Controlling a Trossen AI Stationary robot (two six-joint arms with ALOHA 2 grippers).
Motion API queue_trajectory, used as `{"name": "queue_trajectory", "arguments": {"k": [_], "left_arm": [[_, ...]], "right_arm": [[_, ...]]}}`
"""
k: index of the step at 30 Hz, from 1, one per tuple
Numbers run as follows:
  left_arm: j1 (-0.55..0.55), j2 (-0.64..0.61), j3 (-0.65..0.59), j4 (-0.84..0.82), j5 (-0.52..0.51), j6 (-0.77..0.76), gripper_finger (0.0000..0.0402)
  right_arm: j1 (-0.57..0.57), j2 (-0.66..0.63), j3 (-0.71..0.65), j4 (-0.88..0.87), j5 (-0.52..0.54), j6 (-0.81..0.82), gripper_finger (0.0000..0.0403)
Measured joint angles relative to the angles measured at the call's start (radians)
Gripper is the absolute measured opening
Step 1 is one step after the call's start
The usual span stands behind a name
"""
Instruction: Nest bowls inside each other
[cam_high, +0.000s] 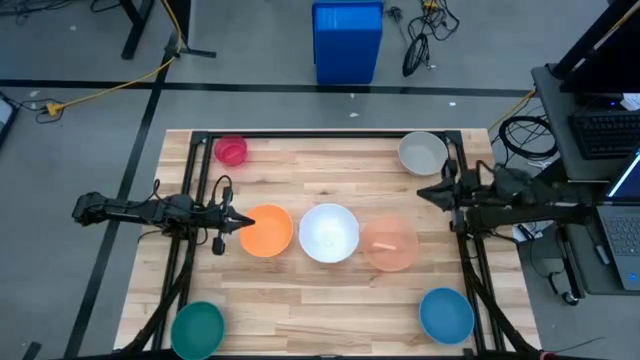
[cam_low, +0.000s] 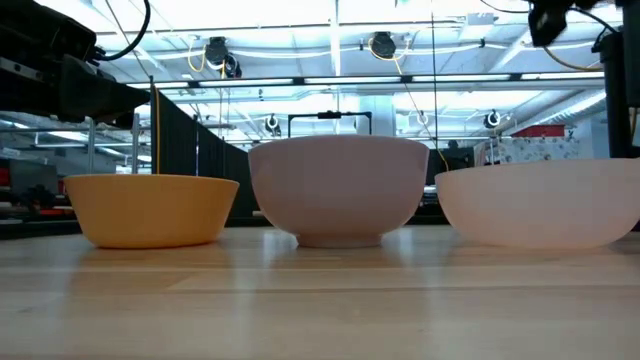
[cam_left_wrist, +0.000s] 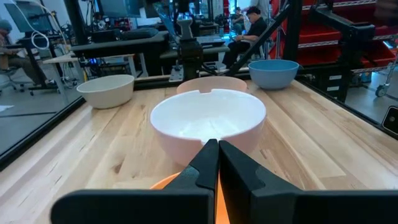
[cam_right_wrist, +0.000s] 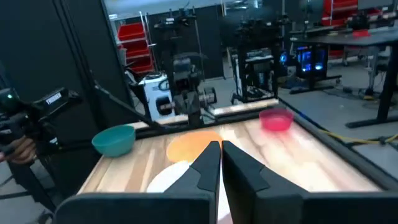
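Observation:
Three bowls stand in a row mid-table on their bases: orange, white and pale peach. A small magenta bowl is at the far left, a grey one at the far right, a teal one at the near left and a blue one at the near right. My left gripper is shut and points level over the orange bowl's left rim. At the table's right side, my right gripper is shut and raised, between the grey and peach bowls.
A black frame rail runs along the table's far edge, and both arm mounts stand on its side rails. A tall blue bin stands on the floor beyond the far edge. A desk with a laptop is to the right.

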Motion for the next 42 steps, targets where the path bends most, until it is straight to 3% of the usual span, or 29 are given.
{"name": "queue_trajectory", "arguments": {"k": [11,21,28,31,42], "left_arm": [[0.0,0.0,0.0,0.037,0.0,-0.003,0.0],[0.0,0.007,0.115,0.041,-0.03,-0.077,0.0],[0.0,0.094,0.369,-0.107,-0.09,-0.014,0.0],[0.0,0.171,0.502,-0.196,-0.109,-0.013,0.0],[0.0,0.466,0.912,-0.283,-0.113,0.088,0.0]], "right_arm": [[0.0,0.208,0.347,-0.08,0.0,-0.03,0.0],[0.0,0.299,0.368,-0.169,0.0,-0.039,0.0],[0.0,0.374,0.368,-0.098,-0.002,-0.081,0.0],[0.0,0.398,0.368,-0.051,-0.005,-0.088,0.0],[0.019,0.444,0.368,0.058,-0.009,-0.008,0.0]]}}
